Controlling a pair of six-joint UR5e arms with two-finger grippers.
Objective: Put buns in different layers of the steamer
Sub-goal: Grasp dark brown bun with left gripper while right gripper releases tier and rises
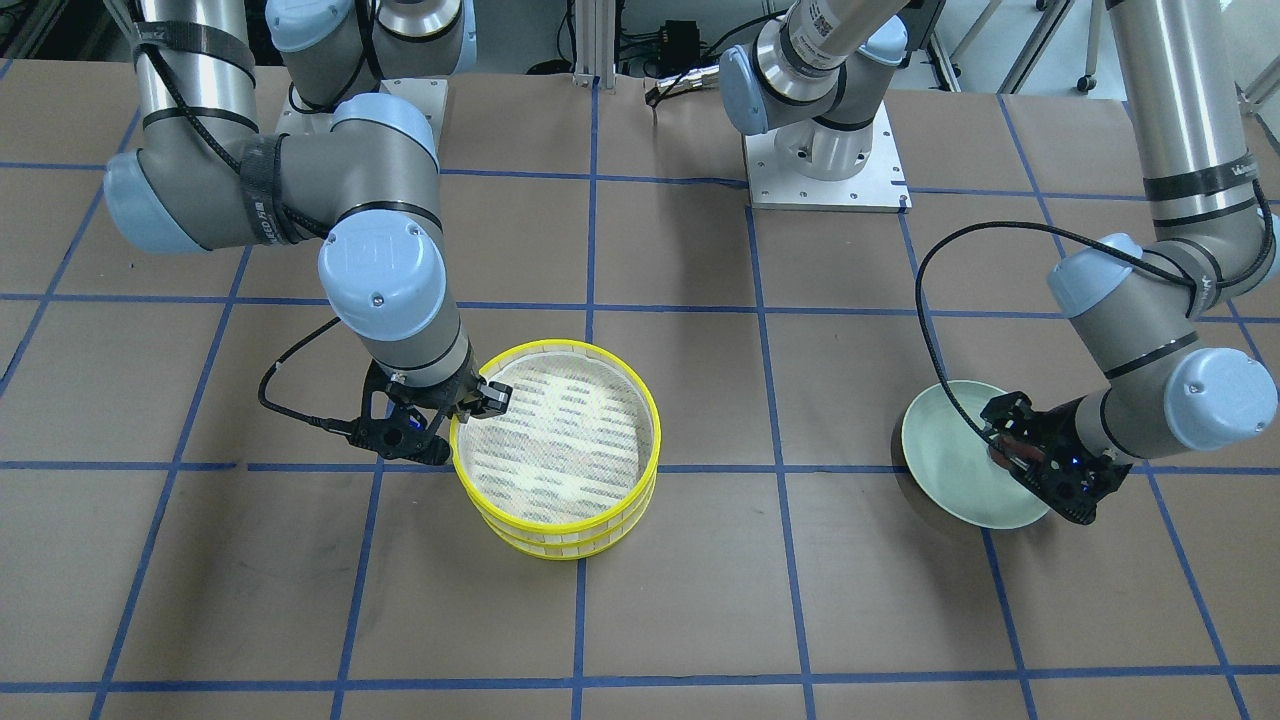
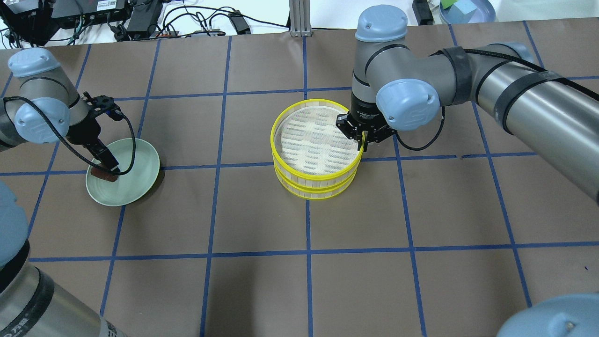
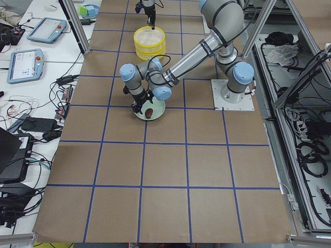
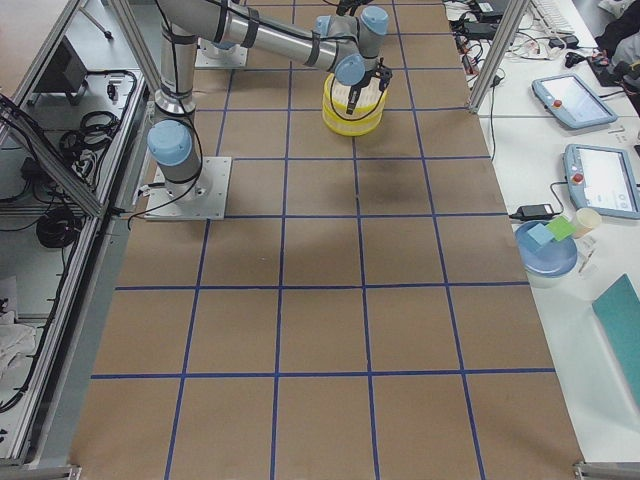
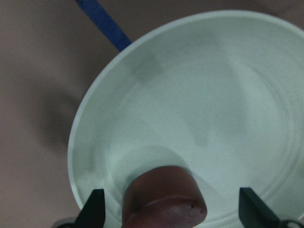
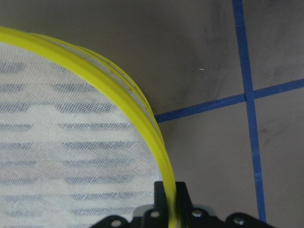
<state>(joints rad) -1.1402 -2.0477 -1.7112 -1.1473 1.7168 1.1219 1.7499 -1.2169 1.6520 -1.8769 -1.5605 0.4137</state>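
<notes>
My right end effector (image 6: pixel 169 192) is pinched on the top steamer tray (image 6: pixel 118 80) by its yellow rim and about to let go, my left end effector (image 5: pixel 173 211) wide open straddling the brown bun (image 5: pixel 164 194) on the green plate (image 5: pixel 213 95), gripping nothing yet.

No legible text or labels anywhere
</notes>
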